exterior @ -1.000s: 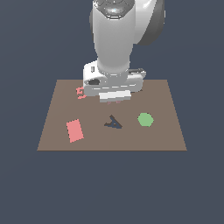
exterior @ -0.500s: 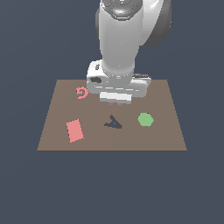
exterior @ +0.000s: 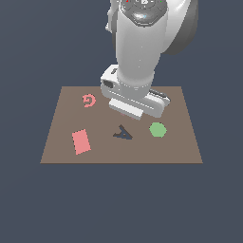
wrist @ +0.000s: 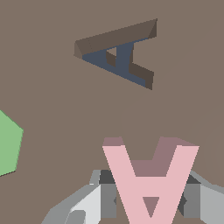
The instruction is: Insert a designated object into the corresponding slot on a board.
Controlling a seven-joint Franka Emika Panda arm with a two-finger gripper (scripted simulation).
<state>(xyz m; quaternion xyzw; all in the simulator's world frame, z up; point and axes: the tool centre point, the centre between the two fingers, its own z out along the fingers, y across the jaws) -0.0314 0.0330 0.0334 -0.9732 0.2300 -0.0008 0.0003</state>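
In the wrist view the pale pink A-shaped block sits between my gripper's two dark fingers, which are shut on its sides. The slot, a dark tilted A-shaped cutout, lies in the brown board a short way off from the block. In the exterior view the slot lies just in front of the white hand, which hides the fingers and nearly all of the block.
On the board lie a green hexagon to the exterior view's right of the slot, a salmon-red rectangle to its left, and a red curled G shape at the back left. The hexagon also shows in the wrist view.
The arm has moved toward the exterior view's right, uncovering the G shape, and now stands closer behind the slot.
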